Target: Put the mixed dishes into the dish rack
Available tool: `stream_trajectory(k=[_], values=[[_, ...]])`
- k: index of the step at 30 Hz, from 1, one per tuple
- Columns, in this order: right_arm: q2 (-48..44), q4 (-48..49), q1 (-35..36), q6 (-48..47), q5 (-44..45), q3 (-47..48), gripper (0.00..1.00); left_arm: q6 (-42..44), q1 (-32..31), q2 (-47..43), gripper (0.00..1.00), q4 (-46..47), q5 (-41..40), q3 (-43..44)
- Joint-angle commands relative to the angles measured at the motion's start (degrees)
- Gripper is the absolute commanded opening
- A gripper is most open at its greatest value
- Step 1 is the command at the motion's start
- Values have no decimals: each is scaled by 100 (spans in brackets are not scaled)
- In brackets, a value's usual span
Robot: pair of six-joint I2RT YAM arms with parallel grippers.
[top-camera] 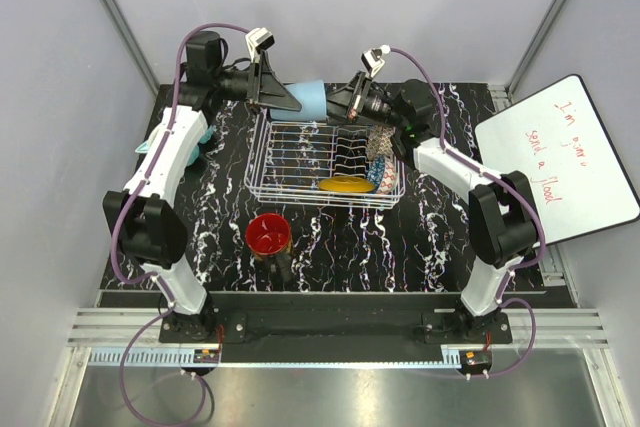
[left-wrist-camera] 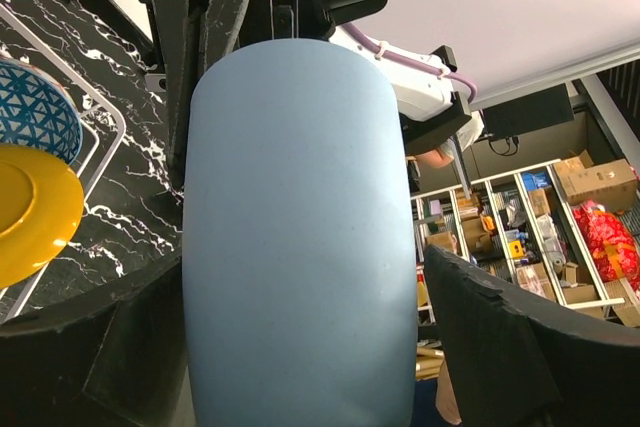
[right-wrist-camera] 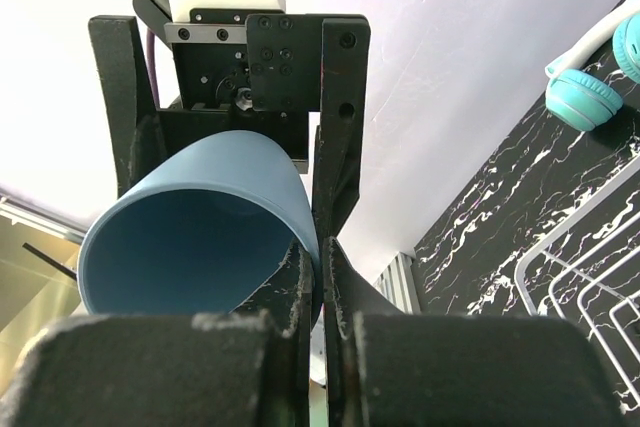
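The light blue cup [top-camera: 312,99] hangs in the air over the far edge of the white wire dish rack [top-camera: 270,162], between both grippers. My right gripper [top-camera: 338,107] is shut on the cup's rim [right-wrist-camera: 300,217], one finger inside and one outside [right-wrist-camera: 320,242]. My left gripper [top-camera: 288,99] surrounds the cup's body [left-wrist-camera: 300,247]; a thin gap shows at its right finger [left-wrist-camera: 500,347], so it is open [left-wrist-camera: 300,262]. The mustard-yellow plate [top-camera: 345,184] and gold lattice bowl [top-camera: 380,142] are in the rack. The dark mug with red inside [top-camera: 268,235] stands on the table. The black square plate is not visible.
A blue-patterned dish [top-camera: 378,175] leans beside the yellow plate in the rack's right end. Teal headphones [top-camera: 205,132] lie at the table's far left. A whiteboard [top-camera: 555,162] leans at the right. White prongs [top-camera: 350,155] stand mid-rack.
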Motion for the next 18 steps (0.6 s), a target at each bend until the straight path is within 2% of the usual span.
stream_trajectory(k=[1, 6, 7, 8, 9, 11, 12, 13, 14, 17, 18], values=[[36, 89, 82, -128, -59, 121, 0, -297, -13, -48, 79, 300, 446, 270], [98, -104, 126, -250, -121, 217, 0, -323, -13, 14, 51, 353, 445, 199], [98, -148, 135, -277, -138, 243, 0, -314, -13, 5, 40, 362, 454, 208], [71, -209, 135, -303, -121, 244, 0, -323, -13, -12, 34, 371, 471, 199], [45, -384, 126, -417, -121, 235, 4, -323, -13, -21, 28, 406, 498, 199], [-95, -727, 109, -654, -112, 217, 20, -332, 39, -65, 16, 450, 507, 173], [-157, -1094, 91, -899, -94, 200, 24, -375, 66, -74, 17, 520, 515, 155], [-236, -1228, 22, -980, -33, 69, 35, -384, 127, -91, 17, 599, 542, 155], [-393, -1316, -40, -1007, 11, -36, 41, -411, 162, -117, 13, 686, 498, 94], [-701, -1396, -452, -1033, -6, -493, 59, -1189, 364, -302, 0, 1851, 471, -239], [-789, -1492, -567, -1085, 11, -625, 61, -2194, 417, -372, 0, 3205, 463, -606]])
